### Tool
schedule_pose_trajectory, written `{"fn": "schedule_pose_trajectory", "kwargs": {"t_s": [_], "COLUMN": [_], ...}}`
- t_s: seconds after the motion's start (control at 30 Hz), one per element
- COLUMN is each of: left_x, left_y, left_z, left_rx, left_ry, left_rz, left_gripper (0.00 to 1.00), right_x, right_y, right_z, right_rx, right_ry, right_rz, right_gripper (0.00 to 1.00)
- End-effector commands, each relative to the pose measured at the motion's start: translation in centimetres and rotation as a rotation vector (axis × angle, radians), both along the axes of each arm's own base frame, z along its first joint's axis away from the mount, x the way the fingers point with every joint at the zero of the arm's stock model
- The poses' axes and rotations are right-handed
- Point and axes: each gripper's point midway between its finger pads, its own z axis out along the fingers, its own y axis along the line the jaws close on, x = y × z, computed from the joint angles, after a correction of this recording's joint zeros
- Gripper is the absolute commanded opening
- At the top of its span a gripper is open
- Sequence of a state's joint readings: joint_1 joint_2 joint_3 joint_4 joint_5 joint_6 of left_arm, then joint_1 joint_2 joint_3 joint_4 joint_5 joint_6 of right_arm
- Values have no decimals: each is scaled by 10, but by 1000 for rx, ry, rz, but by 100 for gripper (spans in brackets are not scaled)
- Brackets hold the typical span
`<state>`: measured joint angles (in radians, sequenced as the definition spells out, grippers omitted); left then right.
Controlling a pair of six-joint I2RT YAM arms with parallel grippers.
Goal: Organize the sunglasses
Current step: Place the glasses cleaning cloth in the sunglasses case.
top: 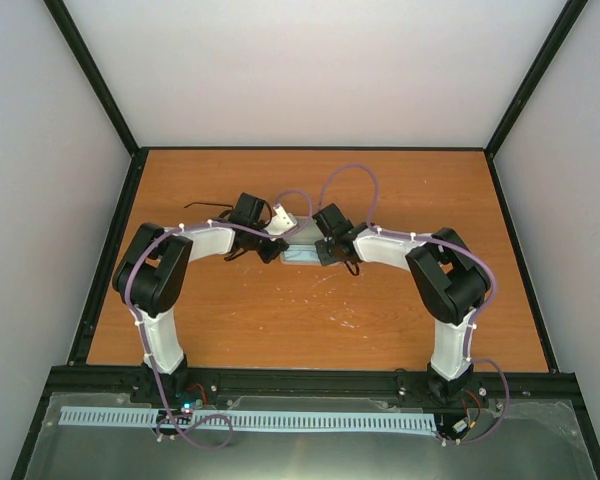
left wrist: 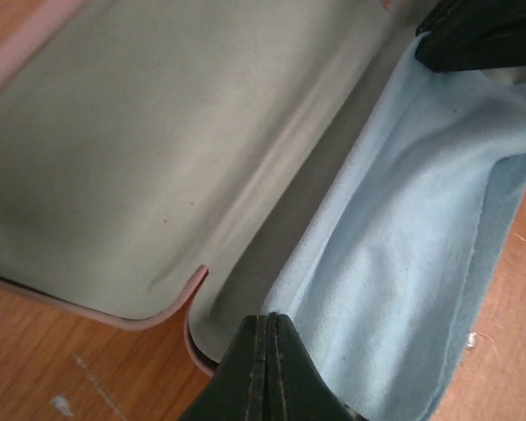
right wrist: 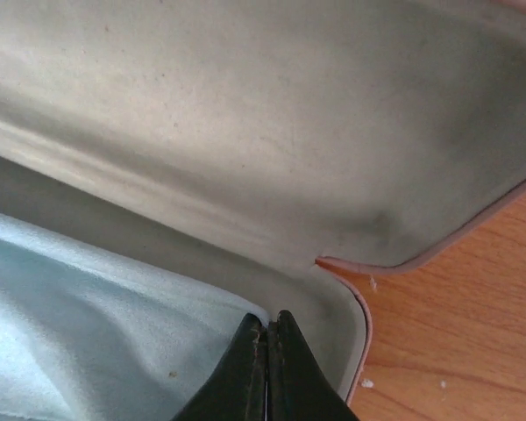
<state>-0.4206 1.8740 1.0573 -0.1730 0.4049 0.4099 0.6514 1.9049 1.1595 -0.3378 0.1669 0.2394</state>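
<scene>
"Top external view: why are both arms crowded together at the middle of the desk (top: 400,320)?" asks Ana.

"They meet over the open pink case (left wrist: 114,140). The blue-grey cloth (left wrist: 403,263) lies in its lower half, with one edge spilling over the rim onto the wood. My guess is they're bedding the cloth down as padding."

"What are the jaws doing?"

"On the left gripper (left wrist: 267,320) the jaws are pressed tight together, the tip right at a corner of the cloth by the case rim. The right gripper (right wrist: 267,317) is the same at the opposite end. I can't tell whether either one nips a fold of fabric. Neither holds anything bulkier."

"And the sunglasses (top: 208,209)?"

"They're outside the case, on the desk just beside the left wrist, partly hidden under that arm. Nothing is touching them. I'd judge they wait there until the lining is settled."
</scene>
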Motion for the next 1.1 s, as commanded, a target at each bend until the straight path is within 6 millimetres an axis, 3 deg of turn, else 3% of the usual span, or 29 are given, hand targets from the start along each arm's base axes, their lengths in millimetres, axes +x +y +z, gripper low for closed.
{"fn": "schedule_pose_trajectory", "kwargs": {"t_s": [0.0,0.27,0.43,0.6,0.83,1.07], "left_x": [18,13,10,8,6,5], "left_y": [7,8,10,11,11,9], "left_z": [15,1,4,15,28,53], "left_rx": [16,29,38,25,5,-38], "left_ry": [-87,-50,-62,-89,-121,-171], "left_rz": [64,62,69,72,74,71], "left_gripper": [0,2,32,44,45,55], "right_x": [5,5,2,0,-2,-4], "right_y": [-19,-22,-23,-21,-16,-15], "right_z": [-3,-6,-10,-8,18,65], "right_rx": [-58,-69,-74,-76,-50,2], "right_ry": [-55,-69,-65,-72,-129,-213], "right_rz": [-82,-103,-115,-118,-127,-156], "right_gripper": [3,3,14,23,37,43]}}
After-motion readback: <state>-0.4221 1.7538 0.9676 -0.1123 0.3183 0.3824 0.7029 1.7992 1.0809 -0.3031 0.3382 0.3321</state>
